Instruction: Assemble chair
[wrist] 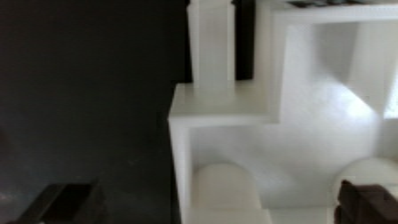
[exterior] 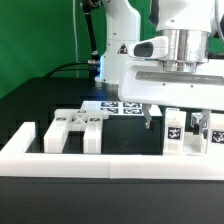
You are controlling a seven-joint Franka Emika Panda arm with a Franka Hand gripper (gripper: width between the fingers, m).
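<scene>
My gripper [exterior: 172, 119] hangs open over the white chair parts at the exterior view's right, holding nothing. Two upright tagged pieces stand there, one [exterior: 173, 131] under the gripper and another [exterior: 211, 136] further right. A cross-shaped white chair part [exterior: 80, 125] lies further left. In the wrist view my gripper [wrist: 217, 206] is open, with dark fingertips [wrist: 63, 205] wide apart. A rounded white piece [wrist: 231, 193] lies between the fingertips, apart from both. A stepped white chair part with a narrow bar [wrist: 215, 60] lies beyond it.
The long white border wall [exterior: 110, 163] runs along the front, with a short arm [exterior: 22, 137] at the exterior view's left. The marker board [exterior: 120, 105] lies behind the parts. The table top is black [wrist: 89, 100].
</scene>
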